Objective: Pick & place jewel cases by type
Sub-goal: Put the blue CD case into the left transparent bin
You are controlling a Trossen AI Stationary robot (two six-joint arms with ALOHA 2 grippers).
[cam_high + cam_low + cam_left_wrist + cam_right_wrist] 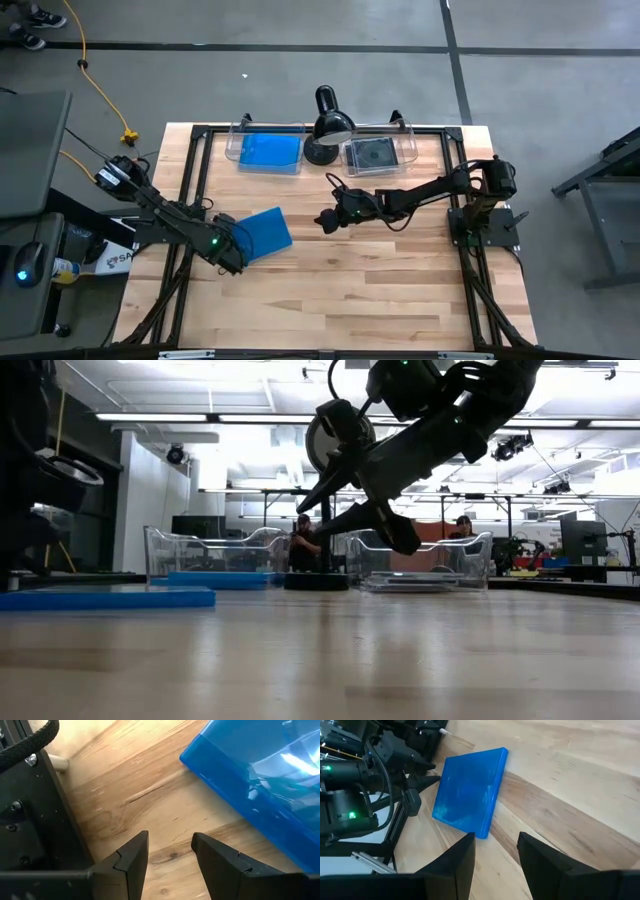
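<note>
Blue jewel case (264, 233) flat on counter (330, 290), just beside left pincer (232, 262), untouched. Left pincer parted, empty. Right pincer (325, 218) parted, empty, apart from case.

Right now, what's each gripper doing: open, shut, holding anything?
Left gripper: open, empty, beside the blue jewel case on the table.
Right gripper: open, empty, raised above mid-table.
</note>
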